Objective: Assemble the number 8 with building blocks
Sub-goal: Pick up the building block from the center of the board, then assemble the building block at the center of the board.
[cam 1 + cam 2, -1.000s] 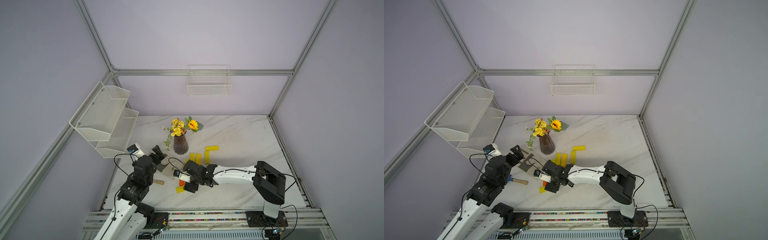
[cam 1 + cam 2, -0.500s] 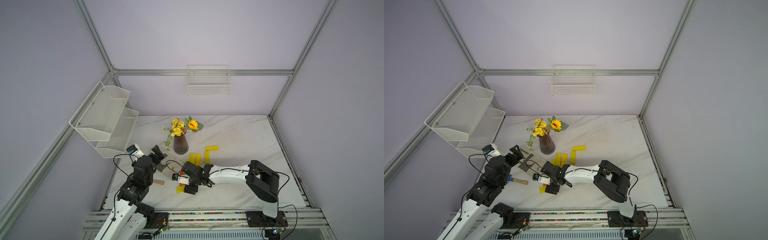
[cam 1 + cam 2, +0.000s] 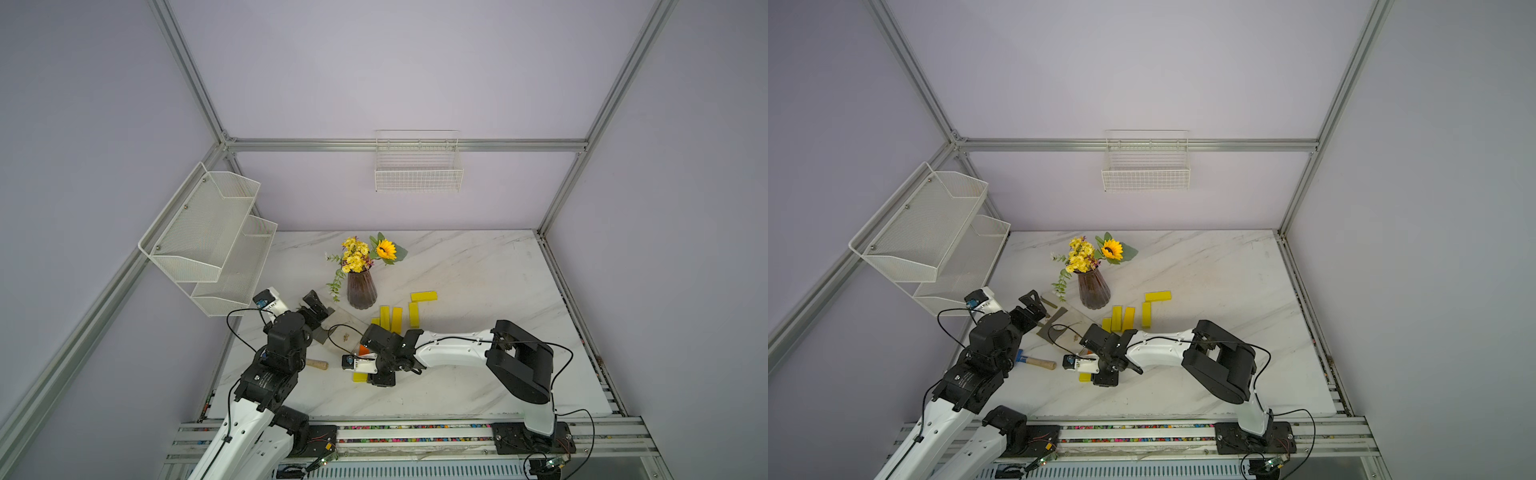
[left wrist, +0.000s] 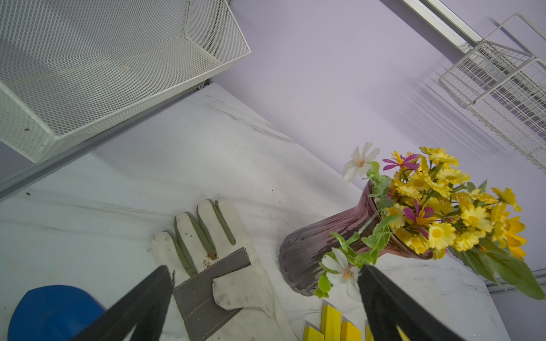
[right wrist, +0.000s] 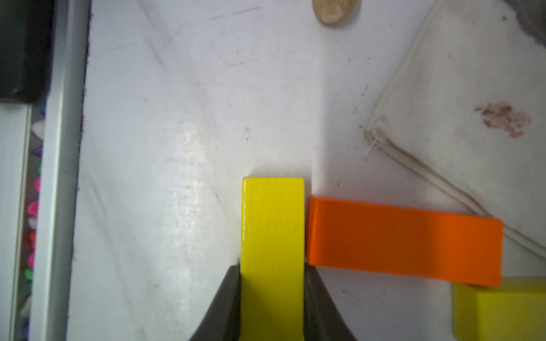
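Barely begun: right gripper (image 5: 271, 267) pinching a yellow bar (image 5: 273, 221) flat on the bench (image 5: 177, 118), square to and just beside the orange bar (image 5: 404, 239), left gripper (image 4: 264, 270) wide open and empty, other yellow bars (image 3: 397, 320) loose by the vase (image 3: 361, 289), no 8 yet.

A moment ago my right gripper (image 5: 272, 267) was open wide. Now its two fingers (image 5: 226, 304) have squeezed in, and they pinch a yellow block (image 5: 272, 224) on both long sides. My right arm (image 3: 453, 353) has also come down a little toward the bench, close to the front edge. Its elbow (image 3: 519, 361) has moved left.
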